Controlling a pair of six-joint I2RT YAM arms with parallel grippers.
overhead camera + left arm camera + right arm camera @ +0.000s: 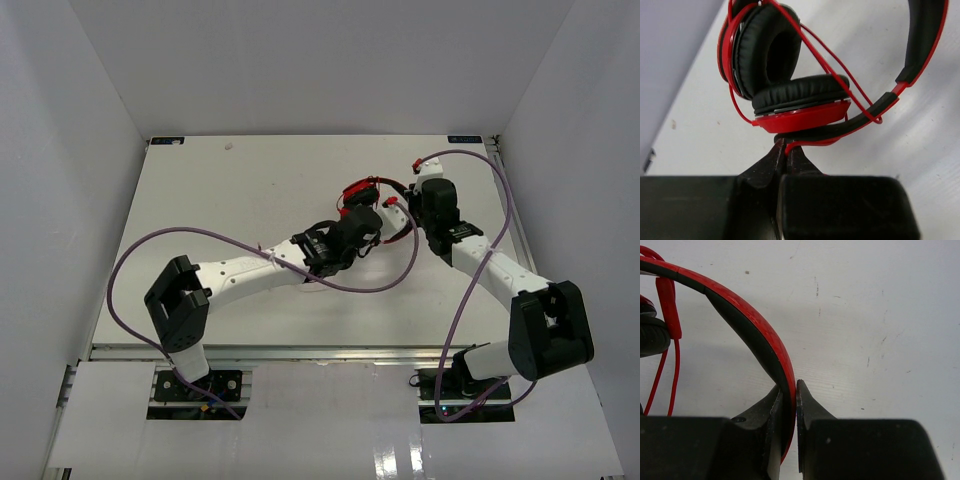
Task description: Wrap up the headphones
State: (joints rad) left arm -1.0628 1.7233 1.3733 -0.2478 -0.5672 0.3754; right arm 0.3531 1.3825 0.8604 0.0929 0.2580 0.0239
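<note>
Top external view, from the left: a purple cable (130, 262) loops out over the white tabletop (230, 190) beside the left arm (250, 272), which reaches to the right and far toward the middle. The headphones (362, 190) hang in the air, right of centre and toward the far side, between the two wrists.

Left wrist view: the left pincer (786, 145) is all but closed, its tips nipping something thin and red at the lower edge of the headphones, just under one ear cup (800, 97); whether that is the cord or the rim of the band I cannot tell. That cup lies flat with its red shell down; the second ear cup (765, 50) stands on edge behind it. The cord (840, 75) is strung in several thin loops across both cups and out to the headband (925, 35), which arcs away on the right.

Right wrist view: the right pincer (788, 387) is clamped tight on the headband – red outside, black padding inside – and two strands of cord hang at the left edge. The right arm (490, 262) comes in from the near right, with another purple cable arching over it.
</note>
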